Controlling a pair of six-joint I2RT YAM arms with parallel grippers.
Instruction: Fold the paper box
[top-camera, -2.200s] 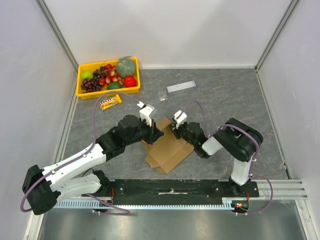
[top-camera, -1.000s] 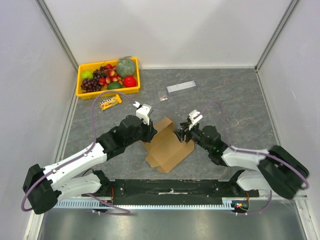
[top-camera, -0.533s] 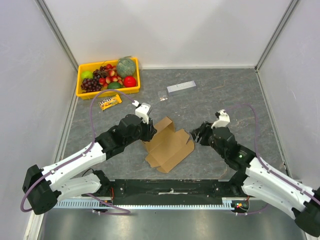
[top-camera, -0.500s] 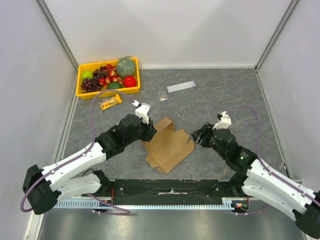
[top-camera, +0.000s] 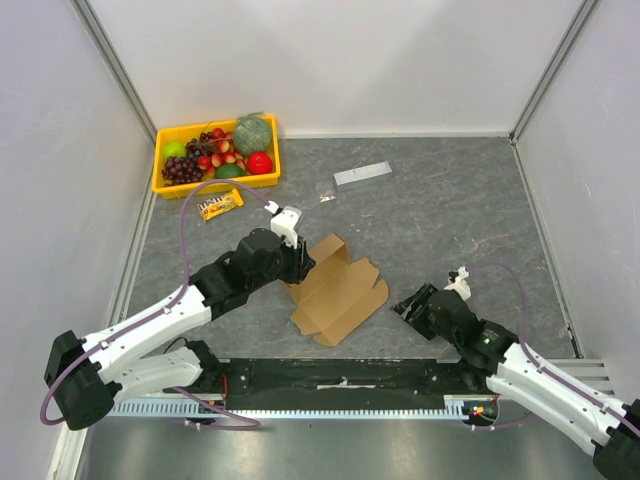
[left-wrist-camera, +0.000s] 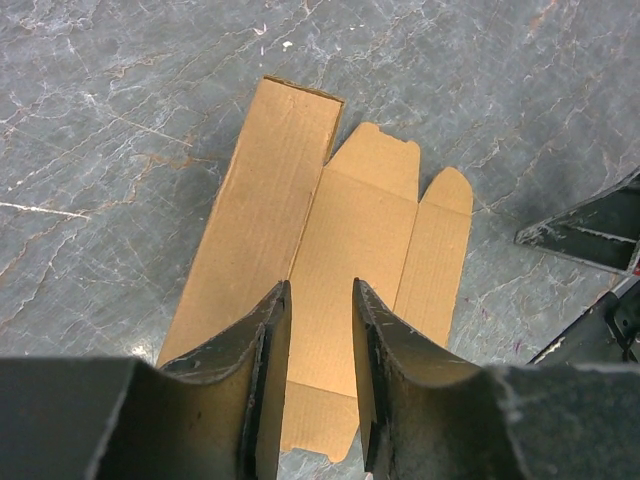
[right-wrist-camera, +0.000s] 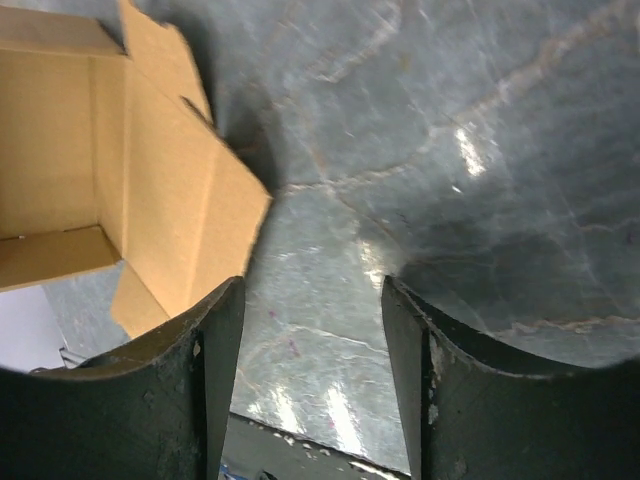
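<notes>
The paper box (top-camera: 338, 290) is a brown die-cut cardboard sheet lying opened out on the grey table, its flaps pointing right. My left gripper (top-camera: 302, 264) hovers over the sheet's far-left edge. In the left wrist view its jaws (left-wrist-camera: 321, 285) stand slightly apart above the paper box (left-wrist-camera: 340, 220), with nothing between them. My right gripper (top-camera: 406, 305) is off to the right of the sheet, not touching it. In the right wrist view it is open (right-wrist-camera: 313, 282) over bare table, and the paper box (right-wrist-camera: 150, 190) lies at the upper left.
A yellow fruit tray (top-camera: 165, 186) stands at the far left, with a candy packet (top-camera: 220, 204) in front of it. A grey-white strip (top-camera: 362, 173) and a small clear packet (top-camera: 325, 190) lie beyond the box. The black base rail (top-camera: 340, 375) runs along the near edge.
My right arm has pulled back from the box's right edge toward the near right, its jaws opening. My left jaws have parted a little. The left arm has barely moved.
</notes>
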